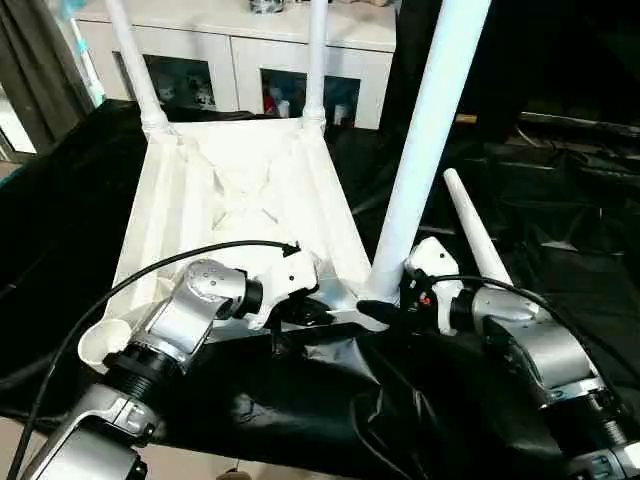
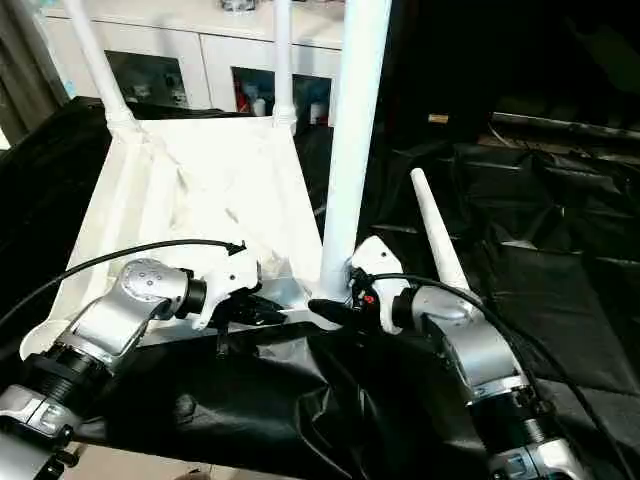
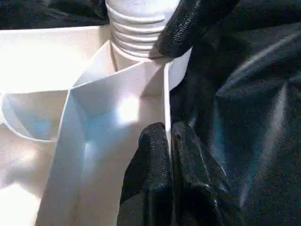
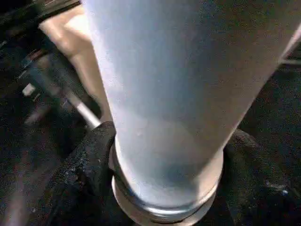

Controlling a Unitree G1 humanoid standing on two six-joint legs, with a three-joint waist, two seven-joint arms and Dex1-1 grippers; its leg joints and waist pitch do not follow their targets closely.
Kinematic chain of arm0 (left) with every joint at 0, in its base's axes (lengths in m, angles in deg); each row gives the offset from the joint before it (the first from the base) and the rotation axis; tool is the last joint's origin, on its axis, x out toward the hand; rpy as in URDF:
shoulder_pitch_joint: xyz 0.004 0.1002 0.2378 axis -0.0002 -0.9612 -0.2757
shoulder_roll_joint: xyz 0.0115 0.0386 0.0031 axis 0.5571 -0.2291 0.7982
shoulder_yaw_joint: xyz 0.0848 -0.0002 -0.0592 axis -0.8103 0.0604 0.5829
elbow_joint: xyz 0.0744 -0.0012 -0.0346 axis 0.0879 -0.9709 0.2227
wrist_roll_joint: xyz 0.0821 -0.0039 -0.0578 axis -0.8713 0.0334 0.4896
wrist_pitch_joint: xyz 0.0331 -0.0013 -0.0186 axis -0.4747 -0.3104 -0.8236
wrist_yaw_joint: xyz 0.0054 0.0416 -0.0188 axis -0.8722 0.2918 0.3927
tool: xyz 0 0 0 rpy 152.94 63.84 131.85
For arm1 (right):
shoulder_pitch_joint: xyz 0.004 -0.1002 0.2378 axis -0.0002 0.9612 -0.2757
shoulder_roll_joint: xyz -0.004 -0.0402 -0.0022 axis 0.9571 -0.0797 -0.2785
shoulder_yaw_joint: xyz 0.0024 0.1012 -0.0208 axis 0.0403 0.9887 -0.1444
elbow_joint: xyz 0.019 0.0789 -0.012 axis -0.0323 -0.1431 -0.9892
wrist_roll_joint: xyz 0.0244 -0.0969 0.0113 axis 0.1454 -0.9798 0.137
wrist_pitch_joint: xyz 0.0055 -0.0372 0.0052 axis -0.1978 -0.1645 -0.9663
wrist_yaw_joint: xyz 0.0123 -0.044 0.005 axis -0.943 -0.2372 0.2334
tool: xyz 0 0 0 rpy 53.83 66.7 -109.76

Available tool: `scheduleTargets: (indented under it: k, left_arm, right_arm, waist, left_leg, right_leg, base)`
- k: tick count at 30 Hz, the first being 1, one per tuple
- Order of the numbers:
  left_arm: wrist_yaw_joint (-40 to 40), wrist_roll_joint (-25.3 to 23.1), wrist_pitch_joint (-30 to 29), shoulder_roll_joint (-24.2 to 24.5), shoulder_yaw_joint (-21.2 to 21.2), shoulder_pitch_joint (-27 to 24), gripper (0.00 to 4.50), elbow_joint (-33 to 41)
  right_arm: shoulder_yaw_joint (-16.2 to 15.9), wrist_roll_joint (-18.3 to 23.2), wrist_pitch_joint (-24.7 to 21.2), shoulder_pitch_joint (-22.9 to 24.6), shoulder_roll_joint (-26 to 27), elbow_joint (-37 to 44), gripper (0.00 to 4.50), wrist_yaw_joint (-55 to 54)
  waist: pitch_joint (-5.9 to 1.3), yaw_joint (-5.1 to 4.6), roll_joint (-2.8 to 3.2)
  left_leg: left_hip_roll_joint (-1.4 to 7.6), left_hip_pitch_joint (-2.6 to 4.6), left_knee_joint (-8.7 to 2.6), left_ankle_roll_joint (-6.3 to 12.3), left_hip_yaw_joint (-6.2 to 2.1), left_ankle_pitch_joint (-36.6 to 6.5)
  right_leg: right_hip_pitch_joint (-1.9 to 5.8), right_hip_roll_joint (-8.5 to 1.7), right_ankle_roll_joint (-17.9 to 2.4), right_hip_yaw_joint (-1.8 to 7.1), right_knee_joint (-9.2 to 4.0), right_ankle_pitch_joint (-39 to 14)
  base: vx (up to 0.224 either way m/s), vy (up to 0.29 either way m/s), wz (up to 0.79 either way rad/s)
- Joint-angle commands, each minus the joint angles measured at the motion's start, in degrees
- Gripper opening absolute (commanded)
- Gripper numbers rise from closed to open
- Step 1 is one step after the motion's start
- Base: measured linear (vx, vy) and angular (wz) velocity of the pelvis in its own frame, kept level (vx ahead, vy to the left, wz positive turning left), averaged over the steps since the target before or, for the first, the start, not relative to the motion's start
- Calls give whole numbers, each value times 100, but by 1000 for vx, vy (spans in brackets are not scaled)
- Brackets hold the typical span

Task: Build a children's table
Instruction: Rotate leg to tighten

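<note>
Plainly no writing; right gripper (image 1: 385,305) pinching leg (image 1: 430,130), left gripper (image 3: 169,141) pinching tabletop (image 1: 240,190) rim

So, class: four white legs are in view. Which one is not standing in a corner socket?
The loose leg lying on the black sheeting beside the right arm. The other three stand upright from the tabletop: two at the far corners, one at a near corner.

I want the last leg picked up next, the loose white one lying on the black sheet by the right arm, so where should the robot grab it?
Grip the loose leg mid-shaft, from above, fingers straddling the tube; it lies flat, tapering toward its far tip.
</note>
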Motion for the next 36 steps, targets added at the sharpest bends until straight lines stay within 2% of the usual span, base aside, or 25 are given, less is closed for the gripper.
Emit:
scheduleTargets:
  k: [1, 2, 3, 5, 6, 7, 8, 10, 12, 14, 16, 19, 20, 22, 25, 29, 31, 34, 36]
  left_arm:
    - [-363, 138, -18, -362, 110, 165, 0, -24]
    - [-891, -20, -147, -577, 155, 278, 0, -267]
    - [-1079, -72, -207, -655, 170, 319, 0, -354]
    - [-1529, -175, -373, -866, 214, 418, 0, -568]
    - [-1897, -232, -514, -1052, 264, 501, 0, -742]
    - [-2001, -246, -551, -1109, 276, 525, 0, -793]
    - [-2436, -315, -692, -1370, 305, 630, 0, -1017]
    - [-2755, -405, -776, -1604, 265, 700, 0, -1157]
    - [-2846, -470, -798, -1809, 193, 708, 0, -1170]
    - [-2836, -487, -751, -1862, 166, 706, 0, -1159]
    - [-2828, -501, -703, -1879, 165, 717, 0, -1173]
    - [-2808, -509, -611, -1865, 168, 741, 0, -1207]
    - [-2763, -493, -525, -1828, 169, 764, 0, -1242]
    - [-2663, -481, -468, -1763, 180, 763, 0, -1236]
    - [-2212, -425, -262, -1538, 140, 684, 0, -1100]
    - [-1584, -289, -40, -1139, 110, 508, 0, -848]
    - [-1456, -250, 43, -1071, 108, 475, 0, -804]
    - [-359, 108, 108, -625, -21, 156, 0, -174]
    - [-169, 154, 77, -526, -56, 100, 0, -50]
  right_arm:
    - [143, -4, -114, -23, 271, -198, 274, -633]
    - [377, -41, -137, -121, 638, -490, 274, -1343]
    - [479, -42, -158, -171, 767, -608, 274, -1610]
    - [709, -26, -191, -304, 1071, -911, 274, -2209]
    - [812, -60, -119, -418, 1260, -1152, 274, -2616]
    - [841, -63, -98, -458, 1313, -1230, 274, -2730]
    - [986, -50, -8, -656, 1572, -1602, 274, -3226]
    - [1084, -4, 186, -867, 1797, -1919, 274, -3515]
    - [1039, -141, 482, -1030, 1941, -2117, 274, -3611]
    - [1053, -141, 572, -1053, 1999, -2115, 274, -3624]
    - [1047, -158, 595, -1058, 2021, -2089, 343, -3572]
    - [1051, -170, 635, -1065, 2022, -2094, 364, -3520]
    - [973, -256, 714, -1103, 1961, -2177, 379, -3431]
    - [821, -389, 782, -1110, 1833, -2206, 379, -3258]
    - [474, -610, 883, -1021, 1444, -2047, 379, -2672]
    - [235, -522, 862, -727, 814, -1381, 379, -1584]
    - [205, -502, 864, -678, 704, -1270, 379, -1399]
    - [136, -356, 907, -489, 195, -837, 379, -665]
    - [114, -304, 896, -454, 98, -769, 379, -486]
  waist:
    - [-321, -24, -30]
    - [-330, -34, -32]
    - [-316, -61, -7]
    - [-329, -94, -6]
    - [-328, -102, 13]
    - [-323, -119, -3]
    - [-337, -117, 19]
    - [-335, -129, 11]
    - [-350, -116, 15]
    - [-360, -110, 7]
    - [-357, -105, 9]
    - [-334, -109, -5]
    - [-329, -111, -1]
    - [-330, -109, 2]
    - [-329, -107, -12]
    - [-342, -78, -23]
    - [-342, -82, -15]
    - [-346, -69, -17]
    - [-340, -82, -9]
  left_leg:
    - [-40, -10, -363, 12, 70, -1270]
    - [-39, -22, -372, -24, 58, -1265]
    - [-37, 8, -374, -43, 61, -1351]
    - [-51, -16, -379, -92, 50, -1346]
    - [-47, 3, -377, -107, 49, -1362]
    - [-56, 11, -368, -112, 52, -1400]
    - [-59, 3, -365, -99, 55, -1332]
    - [-66, 1, -358, -85, 56, -1355]
    - [-60, -11, -355, -38, 55, -1266]
    - [-66, -18, -347, 17, 60, -1190]
    - [-69, -26, -350, 54, 61, -1145]
    - [-70, -19, -366, 88, 62, -1332]
    - [-66, -16, -375, 72, 56, -1388]
    - [-63, -15, -377, 64, 49, -1440]
    - [-66, -37, -370, 98, 55, -1352]
    - [-54, -56, -353, 241, 65, -1158]
    - [-48, -48, -353, 260, 66, -1150]
    - [-23, -39, -356, 248, 59, -1135]
    - [-13, -35, -354, 296, 73, -1158]
  right_leg:
    - [317, -265, -784, 205, -476, -1784]
    - [335, -265, -727, 203, -473, -1850]
    - [287, -258, -719, 208, -504, -1919]
    - [309, -276, -696, 209, -494, -2018]
    - [293, -271, -697, 205, -504, -2027]
    - [293, -262, -694, 205, -517, -2039]
    - [299, -265, -696, 214, -507, -1932]
    - [295, -260, -718, 210, -513, -1875]
    - [319, -254, -756, 208, -483, -1540]
    - [334, -252, -790, 212, -465, -1339]
    - [344, -244, -809, 210, -457, -1240]
    - [328, -254, -710, 201, -506, -1672]
    - [320, -251, -676, 199, -517, -1783]
    - [317, -255, -657, 195, -529, -1858]
    - [335, -249, -691, 200, -511, -1688]
    - [366, -262, -796, 212, -473, -1345]
    - [357, -257, -846, 209, -469, -1317]
    - [364, -272, -902, 209, -450, -1318]
    - [345, -258, -988, 220, -432, -1178]
  base:
    - [0, 0, 0]
    - [0, 0, 0]
    - [0, 0, 0]
    - [0, 0, 0]
    - [0, 0, 0]
    - [0, 0, 0]
    - [0, 0, 0]
    - [0, 0, 0]
    - [0, 0, 0]
    - [0, 0, 0]
    - [0, 0, 0]
    - [0, 0, 0]
    - [0, 0, 0]
    - [0, 0, 0]
    - [0, 0, 0]
    - [0, 0, 0]
    - [0, 0, 0]
    - [0, 0, 0]
    - [0, 0, 0]
